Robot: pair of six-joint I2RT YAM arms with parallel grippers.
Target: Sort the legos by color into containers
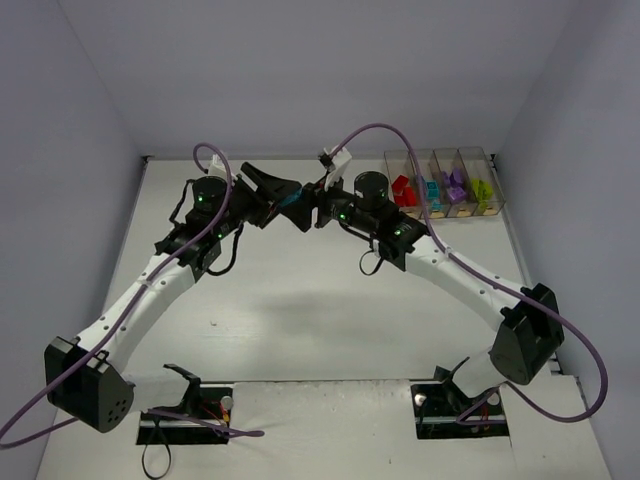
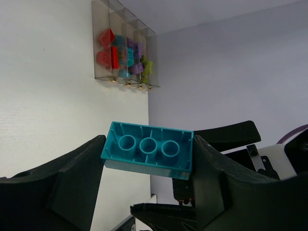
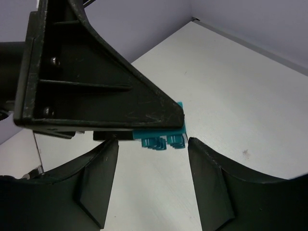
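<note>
**Teal brick passed in mid-air between two robot grippers**

Seen from above, both arms reach toward twelve o'clock over the table [image 1: 300,320] and meet nose to nose above it. The left gripper [image 2: 147,156] is clamped on a teal brick [image 2: 148,150], one finger against each short end. The brick's hollow underside, with three round tubes, faces the left wrist camera.

The right gripper [image 3: 153,154] stands spread around the same brick, which peeks out from under a left finger in the right wrist view. A gap shows beside each right finger, so it has no hold yet.

The containers [image 1: 445,153], four clear bins in a row, sit at about two o'clock, well apart from the brick. They hold red, teal, purple and lime bricks, in that order from the nine o'clock end.

This looks like a handover. To do it well, the right gripper should centre on the exposed part of the brick and close firmly before the left lets go. Otherwise the brick may twist or drop. The likely destination is the bin second from the nine o'clock end, which holds teal.
</note>
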